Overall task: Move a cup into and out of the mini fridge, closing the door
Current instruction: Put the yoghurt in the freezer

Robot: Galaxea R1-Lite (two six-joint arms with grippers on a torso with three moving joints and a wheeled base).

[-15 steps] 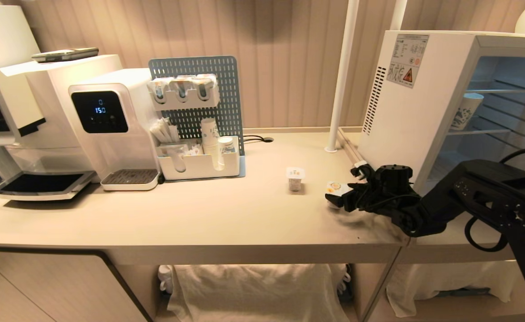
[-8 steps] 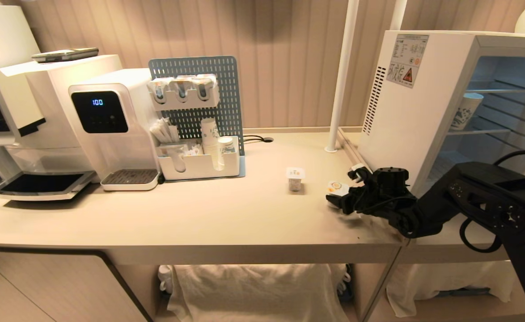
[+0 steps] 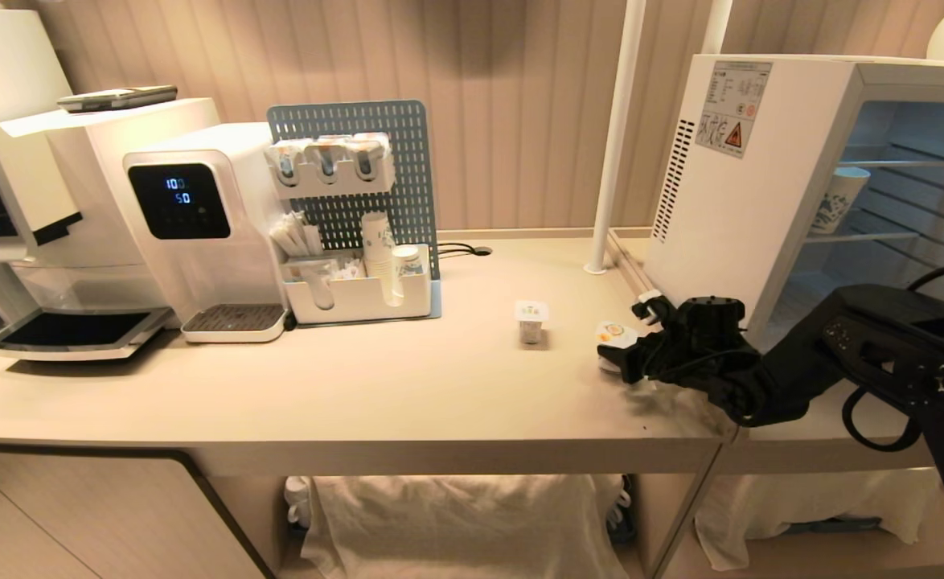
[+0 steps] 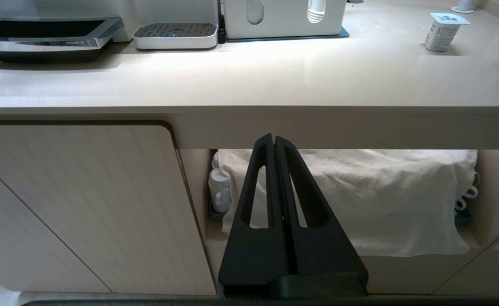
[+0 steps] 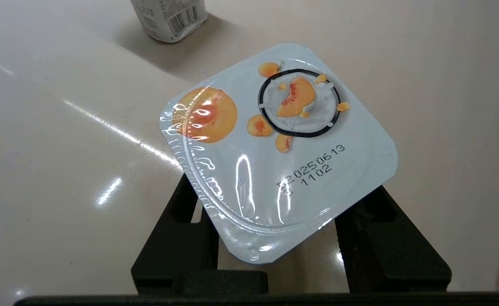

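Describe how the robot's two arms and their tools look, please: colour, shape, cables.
The right arm is matte black and blocky, with small screws and a black cable looping beside it. Its right tool is black, with thin cables at the wrist. The left tool has two black, tapered triangular fingers with long cut-out slots. No markings are readable.

Beige counter, two yogurt cups, organizer, water dispenser, mini fridge

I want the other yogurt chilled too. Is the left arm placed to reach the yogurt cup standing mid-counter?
Probably not as it stands. The left gripper hangs shut below the counter edge, which lies between it and the yogurt cup on top; it would have to rise first.
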